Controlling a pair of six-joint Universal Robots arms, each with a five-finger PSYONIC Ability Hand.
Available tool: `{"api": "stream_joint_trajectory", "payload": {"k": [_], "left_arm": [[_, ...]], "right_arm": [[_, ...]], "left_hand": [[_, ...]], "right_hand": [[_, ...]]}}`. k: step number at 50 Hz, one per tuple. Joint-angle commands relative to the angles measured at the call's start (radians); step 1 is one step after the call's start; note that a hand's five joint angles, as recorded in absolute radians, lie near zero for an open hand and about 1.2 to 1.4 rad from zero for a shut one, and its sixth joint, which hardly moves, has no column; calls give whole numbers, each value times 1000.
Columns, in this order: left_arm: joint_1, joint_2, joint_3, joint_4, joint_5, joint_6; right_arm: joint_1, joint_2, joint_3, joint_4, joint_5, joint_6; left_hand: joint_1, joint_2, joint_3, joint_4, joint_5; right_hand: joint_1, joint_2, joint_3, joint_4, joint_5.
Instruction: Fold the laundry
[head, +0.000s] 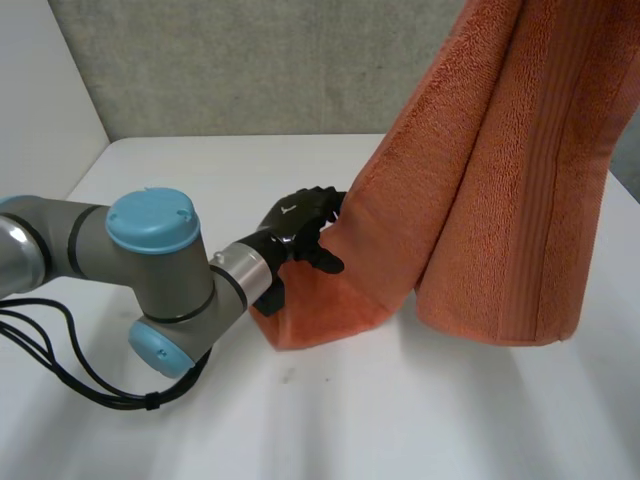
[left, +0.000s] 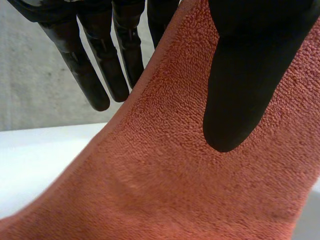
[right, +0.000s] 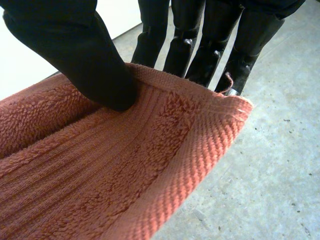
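Observation:
An orange towel (head: 500, 180) hangs in long folds from above the table's right side, and its lower left corner rests on the table. My left hand (head: 295, 225) reaches that low hanging edge. In the left wrist view the towel's edge (left: 165, 175) runs between the thumb (left: 240, 75) in front and the nearly straight fingers (left: 100, 65) behind, with no firm pinch showing. My right hand (right: 75, 45) holds a corner of the towel (right: 100, 175) at its woven band, thumb pressed on top against the fingers behind.
The white table (head: 200, 180) stretches to the left and front of the towel. A grey wall stands behind it. My left arm (head: 150, 260) lies low across the table's left side.

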Motion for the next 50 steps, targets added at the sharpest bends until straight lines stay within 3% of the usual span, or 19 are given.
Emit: {"api": "stream_joint_trajectory", "payload": {"k": [1, 3, 4, 6, 7, 9, 11, 17, 21, 23, 26, 28, 35, 40, 42, 45, 50], "left_arm": [[-13, -28, 10, 21, 14, -25], [-10, -24, 13, 56, -70, -23], [-10, -24, 13, 56, -71, -23], [15, 13, 1, 72, -229, -16], [15, 13, 1, 72, -230, -16], [85, 109, -31, 69, -337, -14], [125, 167, -63, 70, -351, -13], [231, 396, -215, 69, -273, -2], [248, 515, -304, 67, -203, 44], [274, 637, -391, 59, -152, 132], [296, 682, -431, 49, -141, 187], [314, 723, -493, 15, -140, 298], [311, 696, -560, -91, -146, 452], [314, 541, -546, -137, -155, 513], [310, 423, -478, -137, -173, 527], [309, 369, -427, -137, -189, 529], [305, 203, -133, -125, -229, 530]], "right_arm": [[-16, 3, 14, -3, -2, -4], [-18, 9, 17, -1, -2, -7], [-18, 9, 17, -1, -2, -7], [-24, 17, 41, 1, -2, -21], [-24, 17, 41, 1, -2, -21], [-59, 23, 75, 2, 0, -48], [-87, 31, 99, 7, 0, -67], [-144, 95, 220, 10, 4, -107], [-145, 128, 288, 10, 1, -110], [-145, 167, 348, 10, 1, -105], [-144, 206, 401, 10, 3, -107], [-141, 229, 429, 10, 0, -107], [-133, 361, 497, 10, 0, -108], [-133, 485, 484, 10, 3, -119], [-133, 552, 445, -2, 11, -134], [-133, 621, 355, -32, 11, -140], [-128, 672, 172, -140, 26, -124]], "left_hand": [[849, 848, 848, 852, 852], [849, 848, 848, 852, 852], [849, 848, 848, 852, 852], [849, 848, 848, 852, 852], [849, 848, 848, 852, 852], [849, 848, 848, 852, 852], [849, 848, 848, 852, 852], [849, 848, 848, 852, 852], [849, 848, 848, 852, 852], [849, 848, 848, 852, 852], [849, 848, 848, 852, 852], [849, 848, 848, 852, 852], [849, 848, 848, 852, 852], [849, 848, 848, 852, 852], [849, 848, 848, 852, 852], [849, 848, 848, 852, 852], [849, 848, 848, 852, 852]], "right_hand": [[414, 214, 207, 203, 227], [414, 214, 207, 203, 227], [414, 214, 207, 203, 227], [414, 214, 207, 203, 227], [414, 214, 207, 203, 227], [414, 214, 207, 203, 227], [414, 214, 207, 203, 227], [414, 214, 207, 203, 227], [414, 214, 207, 203, 227], [414, 214, 207, 203, 227], [414, 214, 207, 203, 227], [414, 214, 207, 203, 227], [414, 214, 207, 203, 227], [414, 214, 207, 203, 227], [414, 214, 207, 203, 227], [414, 214, 207, 203, 227], [414, 214, 207, 203, 227]]}}
